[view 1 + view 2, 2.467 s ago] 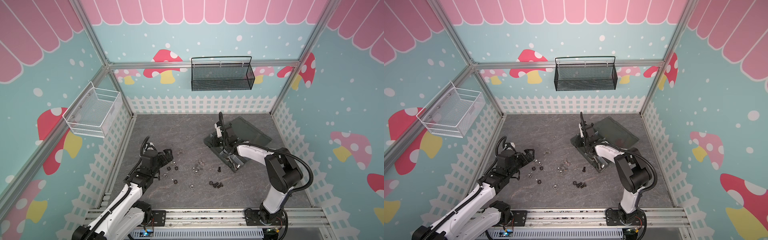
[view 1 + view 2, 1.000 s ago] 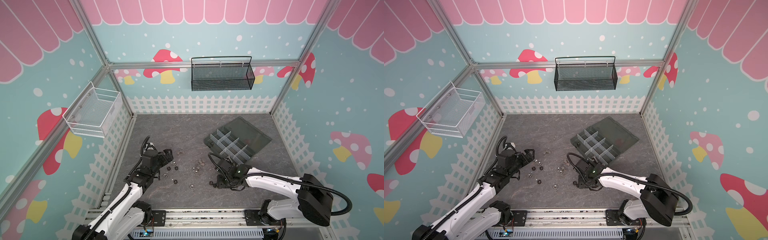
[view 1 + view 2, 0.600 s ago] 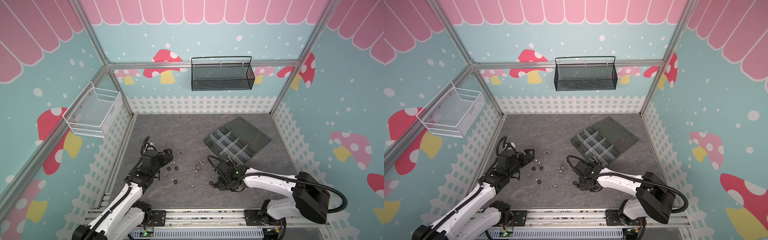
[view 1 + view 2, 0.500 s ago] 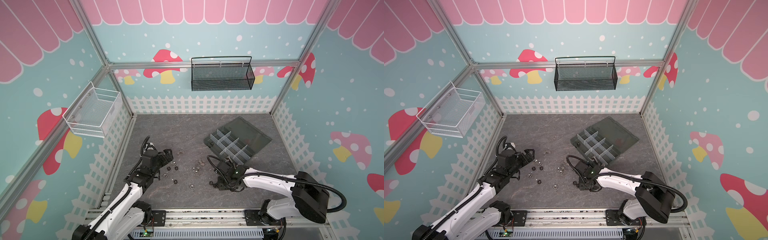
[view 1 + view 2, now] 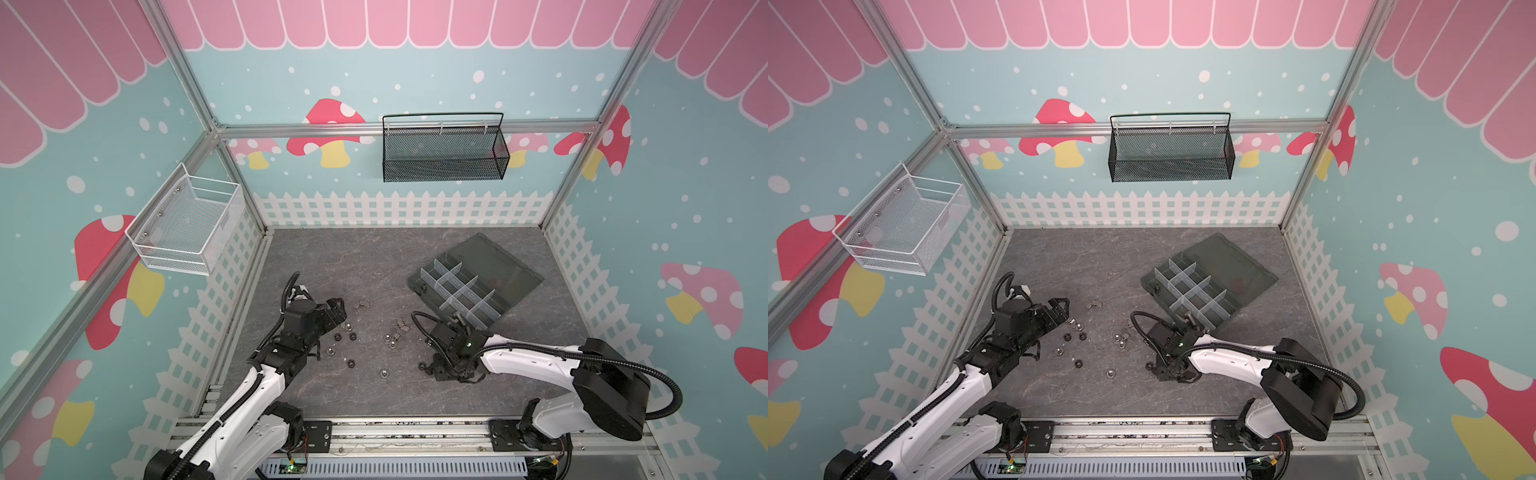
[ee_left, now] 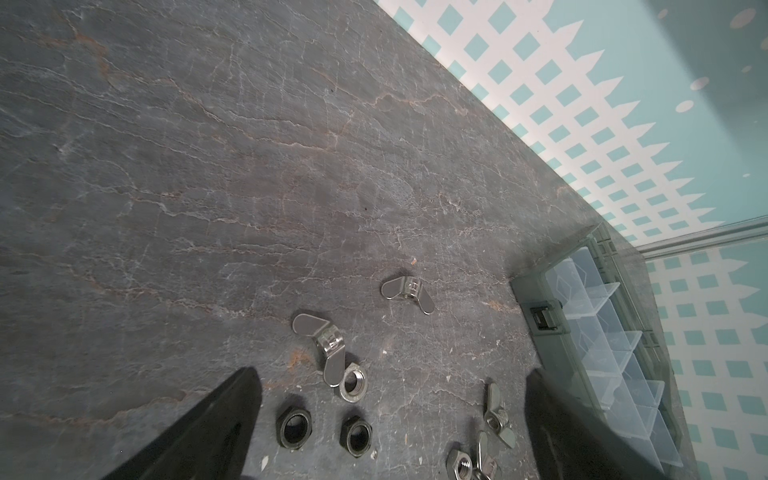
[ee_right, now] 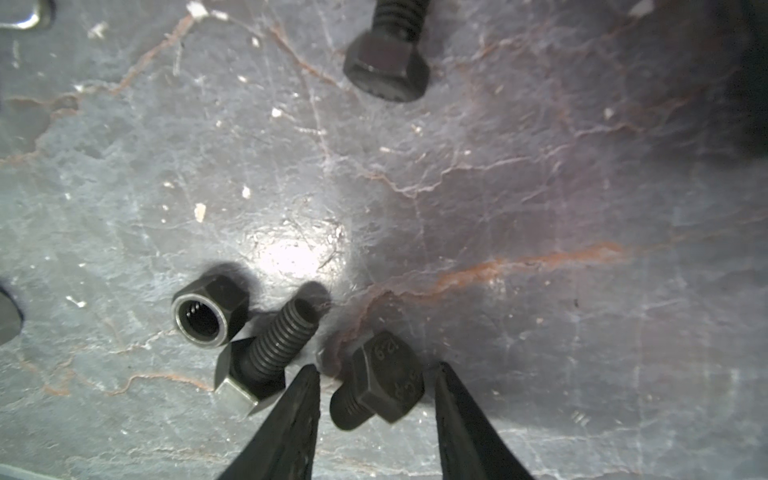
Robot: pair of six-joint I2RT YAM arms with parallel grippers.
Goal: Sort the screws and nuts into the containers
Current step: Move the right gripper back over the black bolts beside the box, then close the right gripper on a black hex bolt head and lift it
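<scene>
Grey slate tabletop (image 5: 353, 257), nearer its front edge: my right gripper (image 7: 376, 366) poised over a black screw (image 7: 384, 384).
Its fingers (image 7: 286, 424) stand partly open astride the hex head, gaps both sides, gripping nothing; my left gripper (image 6: 392, 374) gapes wide, empty, above the nuts (image 6: 293, 428) toward the left edge. Containers (image 5: 420, 284) lie toward the right edge. Likely hazard: one fingertip sits just beside a second screw (image 7: 274, 345) and black nut (image 7: 203, 318), so an off-centre squeeze may shove them or roll the head free.
</scene>
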